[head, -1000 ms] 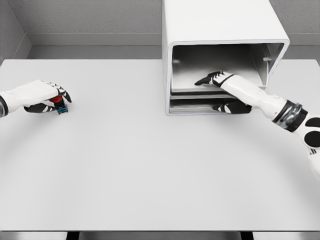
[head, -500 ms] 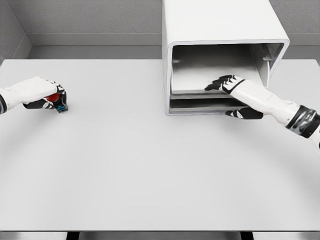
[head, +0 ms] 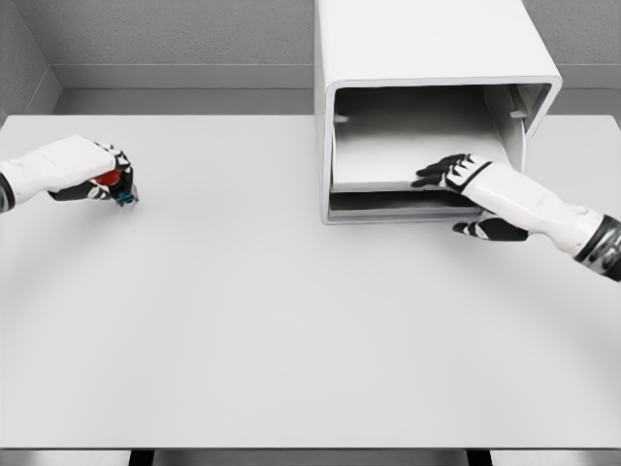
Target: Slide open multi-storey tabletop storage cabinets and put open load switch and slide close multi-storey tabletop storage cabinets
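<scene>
The white storage cabinet (head: 427, 44) stands at the back right of the table, its front open. Its upper sliding drawer (head: 383, 160) reaches to the cabinet's front edge. My right hand (head: 468, 200) grips the drawer's front lip, fingers on top and thumb underneath. Far to the left, my left hand (head: 105, 181) is curled around the small load switch (head: 116, 184), a red and blue-black part just above the table.
The grey table (head: 291, 320) stretches wide between the two hands and towards the front edge. A lower drawer slot (head: 388, 206) shows under the held drawer. Grey walls close off the back.
My right hand has drawn back towards the front right, bringing the drawer out with it. The left hand has shifted slightly with the switch in its grip.
</scene>
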Controlling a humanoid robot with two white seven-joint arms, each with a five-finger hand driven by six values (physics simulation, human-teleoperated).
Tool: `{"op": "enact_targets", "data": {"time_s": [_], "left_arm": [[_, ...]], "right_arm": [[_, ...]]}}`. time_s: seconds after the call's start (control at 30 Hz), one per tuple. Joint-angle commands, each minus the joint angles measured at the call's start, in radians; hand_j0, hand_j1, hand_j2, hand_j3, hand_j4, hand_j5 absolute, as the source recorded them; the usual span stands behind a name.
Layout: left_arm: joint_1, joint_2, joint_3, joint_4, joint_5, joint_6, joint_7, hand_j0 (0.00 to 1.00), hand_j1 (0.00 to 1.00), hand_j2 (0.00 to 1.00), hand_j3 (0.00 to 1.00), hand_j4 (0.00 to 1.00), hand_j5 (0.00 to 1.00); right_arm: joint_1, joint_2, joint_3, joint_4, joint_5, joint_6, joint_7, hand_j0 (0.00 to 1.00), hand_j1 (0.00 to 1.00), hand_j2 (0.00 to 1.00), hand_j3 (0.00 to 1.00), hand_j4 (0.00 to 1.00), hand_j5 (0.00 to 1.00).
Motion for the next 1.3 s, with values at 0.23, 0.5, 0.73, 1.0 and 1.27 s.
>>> {"op": "enact_targets", "data": {"time_s": [0.23,0.5,0.73,1.0,1.27], "left_arm": [[0.000,0.001,0.002,-0.067,0.012,0.003,0.001,0.38,0.38,0.38,0.38,0.38,0.38],[0.000,-0.001,0.005,-0.118,0.013,0.003,0.001,0.38,0.38,0.38,0.38,0.38,0.38],[0.005,-0.007,0.014,-0.187,0.013,0.003,0.002,0.38,0.38,0.38,0.38,0.38,0.38],[0.012,-0.011,0.022,-0.238,0.027,0.003,0.002,0.38,0.38,0.38,0.38,0.38,0.38],[0.017,-0.013,0.021,-0.296,0.036,0.003,0.002,0.38,0.38,0.38,0.38,0.38,0.38]], "right_arm": [[0.055,-0.029,-0.061,-0.080,-0.010,0.002,-0.001,0.85,0.85,0.85,0.85,0.85,0.85],[0.107,-0.044,-0.089,-0.116,-0.017,0.002,-0.003,0.86,0.86,0.86,0.86,0.86,0.86],[0.132,-0.054,-0.107,-0.147,-0.017,0.002,-0.003,0.86,0.86,0.86,0.86,0.86,0.86],[0.190,-0.066,-0.155,-0.164,-0.030,0.002,-0.003,0.87,0.87,0.87,0.87,0.87,0.87],[0.221,-0.081,-0.185,-0.181,-0.031,0.002,-0.003,0.88,0.88,0.88,0.88,0.88,0.88]]}}
